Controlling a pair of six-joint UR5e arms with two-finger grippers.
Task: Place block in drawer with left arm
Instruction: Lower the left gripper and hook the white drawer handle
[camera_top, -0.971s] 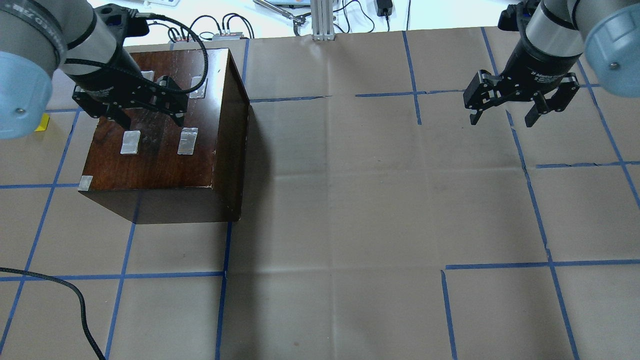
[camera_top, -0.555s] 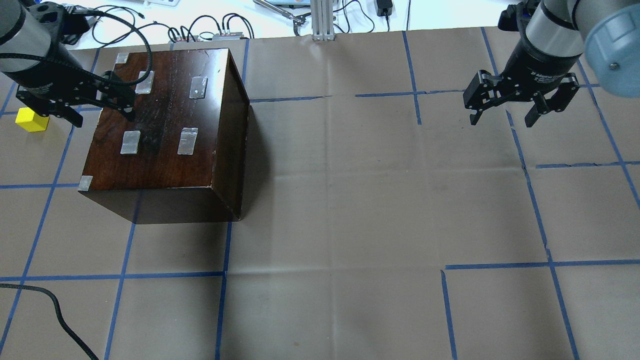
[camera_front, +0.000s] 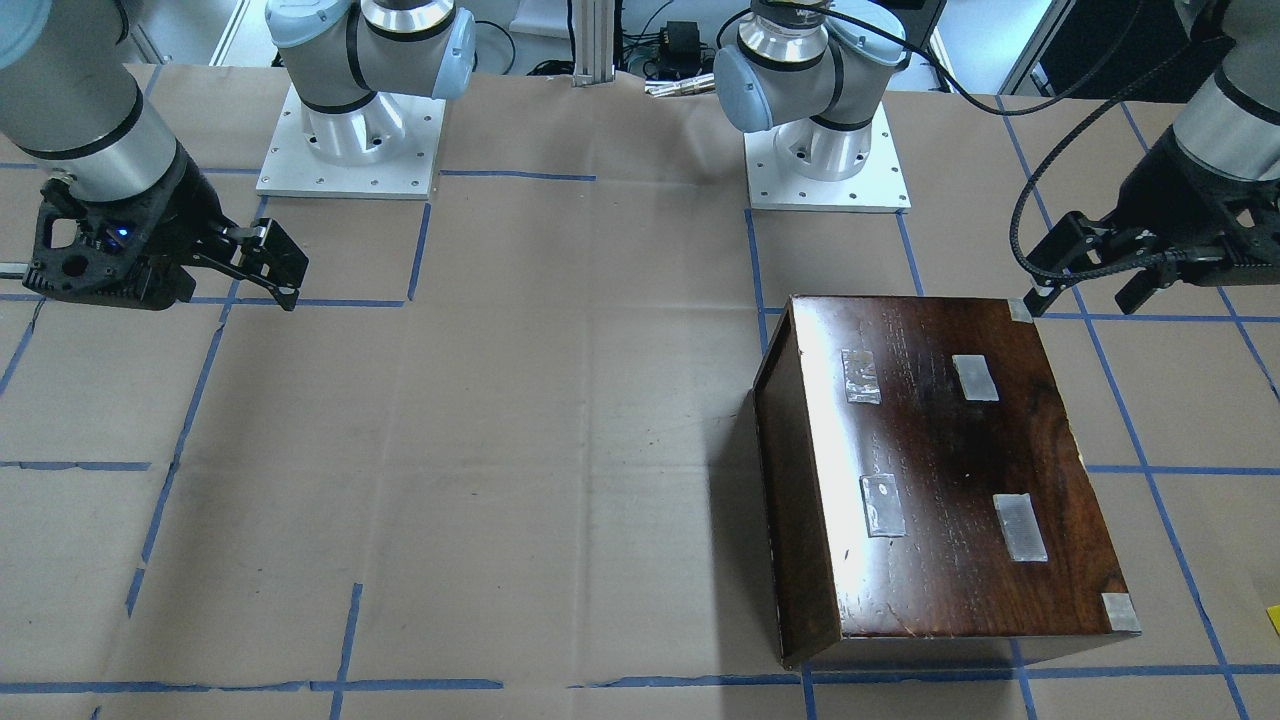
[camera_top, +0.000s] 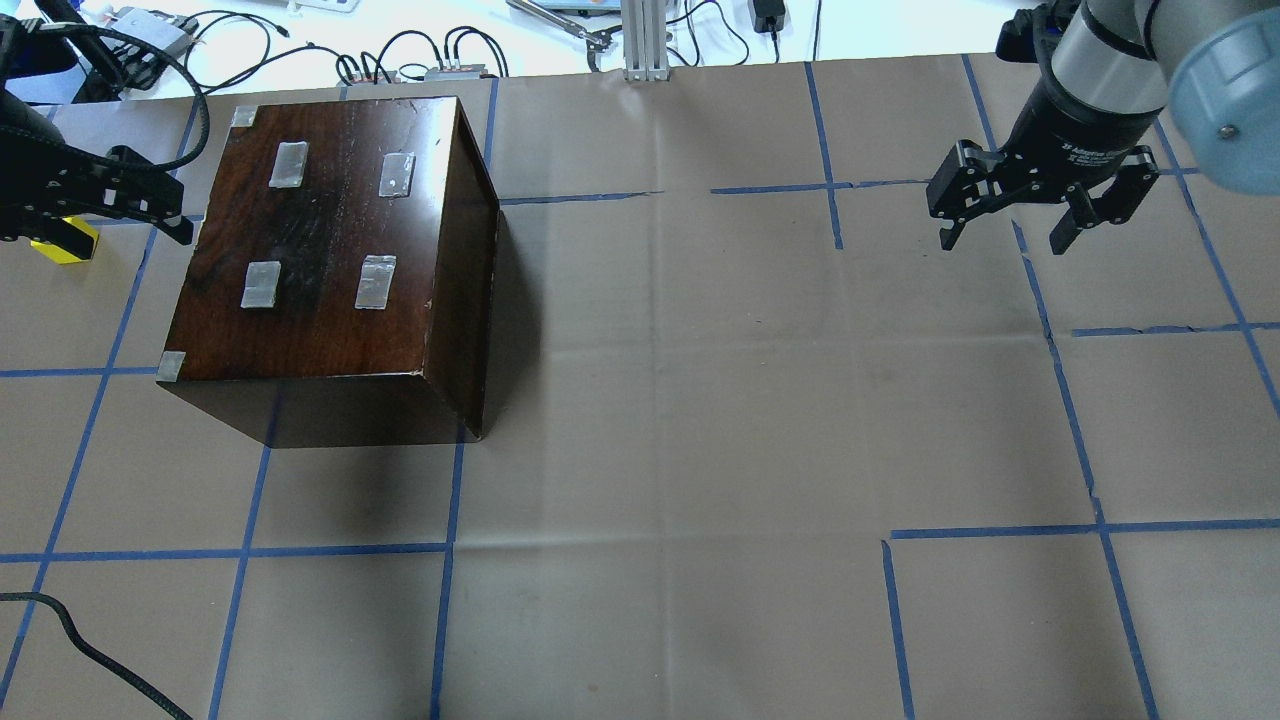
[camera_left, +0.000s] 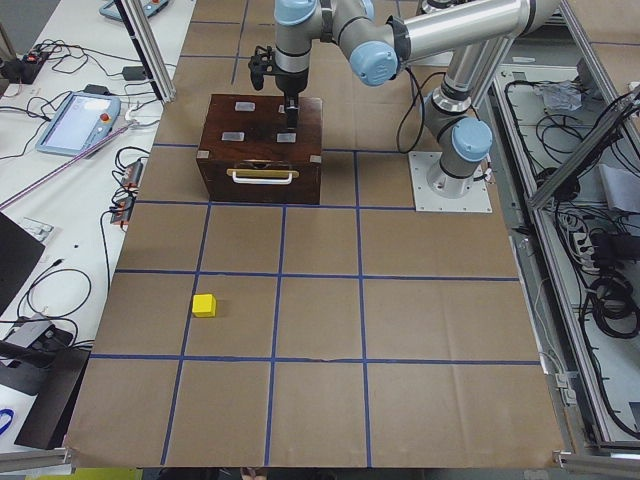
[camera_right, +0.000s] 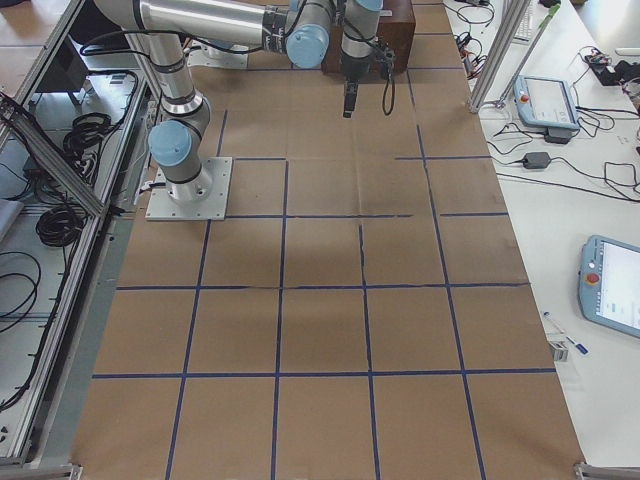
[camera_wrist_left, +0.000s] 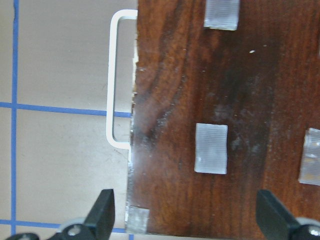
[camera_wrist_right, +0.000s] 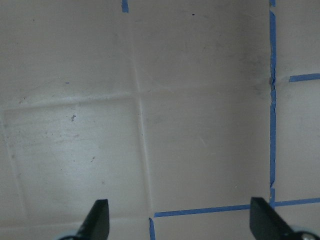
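The block (camera_left: 204, 305) is a small yellow cube on the paper, well apart from the cabinet; in the overhead view the block (camera_top: 66, 246) is partly covered by my left gripper. The drawer (camera_left: 262, 181) sits pushed into the dark wooden cabinet (camera_top: 330, 260), and its white handle (camera_wrist_left: 117, 80) shows; its tray is hidden. My left gripper (camera_top: 100, 208) is open and empty, in the air just off the cabinet's left edge. In the left wrist view my left gripper (camera_wrist_left: 187, 220) looks down on the cabinet top's edge. My right gripper (camera_top: 1003, 240) is open and empty over bare paper.
Silver tape patches (camera_top: 375, 282) mark the cabinet top. My left arm's black cable (camera_top: 90, 650) hangs in the air at the front left. Cables and boxes (camera_top: 440, 60) lie beyond the far table edge. Brown paper with blue tape lines (camera_top: 700, 400) covers the table.
My left gripper has moved left from above the cabinet top to past its left edge, and now partly covers the yellow block. The right arm has not moved.
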